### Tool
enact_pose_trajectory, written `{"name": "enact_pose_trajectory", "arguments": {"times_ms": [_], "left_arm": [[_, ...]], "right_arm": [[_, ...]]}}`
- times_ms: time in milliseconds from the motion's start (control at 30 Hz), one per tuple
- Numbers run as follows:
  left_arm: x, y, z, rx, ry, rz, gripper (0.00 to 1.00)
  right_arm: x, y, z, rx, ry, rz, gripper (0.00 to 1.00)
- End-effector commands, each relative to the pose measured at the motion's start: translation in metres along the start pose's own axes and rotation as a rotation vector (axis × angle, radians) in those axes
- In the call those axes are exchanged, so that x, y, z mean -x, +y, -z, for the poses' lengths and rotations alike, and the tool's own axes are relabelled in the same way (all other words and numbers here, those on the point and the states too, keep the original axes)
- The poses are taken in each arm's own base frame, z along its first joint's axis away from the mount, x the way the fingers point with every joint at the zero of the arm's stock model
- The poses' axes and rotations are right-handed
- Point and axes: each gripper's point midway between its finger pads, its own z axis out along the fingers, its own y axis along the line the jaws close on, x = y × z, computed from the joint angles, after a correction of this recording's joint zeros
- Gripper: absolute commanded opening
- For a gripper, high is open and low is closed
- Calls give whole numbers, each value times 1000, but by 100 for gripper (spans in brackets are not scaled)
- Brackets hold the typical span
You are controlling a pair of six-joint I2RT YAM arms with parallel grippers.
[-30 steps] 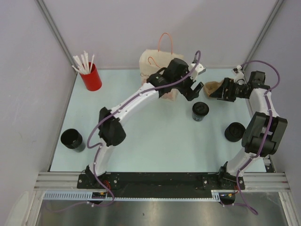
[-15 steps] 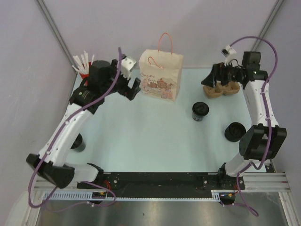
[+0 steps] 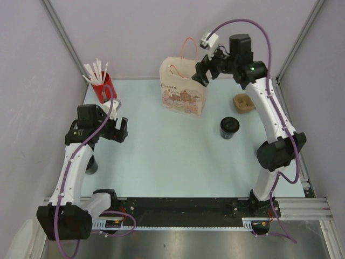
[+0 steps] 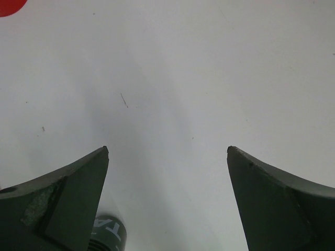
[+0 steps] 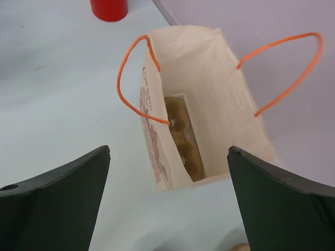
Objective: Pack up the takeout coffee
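The pale counter (image 3: 161,162) sits between grey walls. The takeout coffee (image 3: 229,127) stands at 4 o'clock from the paper bag (image 3: 183,93), apart from it. The right gripper (image 3: 204,73) hangs wide open over the bag's mouth. At the counter's 9 o'clock, the left gripper (image 3: 122,130) is also spread wide.

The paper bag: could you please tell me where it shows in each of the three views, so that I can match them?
Top external: the paper bag stands upright at the far middle of the table.
Left wrist: not in it.
Right wrist: the bag fills the centre, seen from above into its open mouth.
Shared landmark: the red cup, at the top left corner of the left wrist view and the top edge of the right wrist view.
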Motion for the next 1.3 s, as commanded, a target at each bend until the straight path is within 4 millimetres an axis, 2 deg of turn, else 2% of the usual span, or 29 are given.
{"name": "enact_pose_trajectory", "arguments": {"times_ms": [0, 100, 233, 467, 633, 700, 800, 967, 1100, 1267], "left_arm": [[14, -5, 14, -66, -118, 1, 99], [10, -9, 13, -91, -115, 8, 99], [7, -9, 12, -102, -113, 12, 100], [6, -12, 11, -124, -121, 22, 99], [4, -14, 10, -137, -122, 29, 99], [4, -14, 9, -140, -122, 28, 99], [2, -14, 7, -140, -117, 32, 99], [1, -14, 7, -143, -117, 36, 99], [0, -14, 5, -150, -112, 40, 99], [-3, -14, 4, -149, -108, 45, 99]], "right_arm": [[-7, -7, -42, -34, 7, 103, 99], [-24, -3, -67, -31, 45, 149, 99], [-43, -5, -87, -44, 96, 158, 99], [-68, -8, -102, -36, 151, 169, 95], [-71, 2, -104, 15, 148, 164, 69], [-70, 5, -104, 29, 144, 169, 53], [-69, 15, -103, 77, 137, 175, 37], [-72, 34, -95, 159, 147, 181, 18], [-70, 42, -86, 186, 141, 179, 10], [-51, 59, -67, 228, 98, 187, 9]]}}
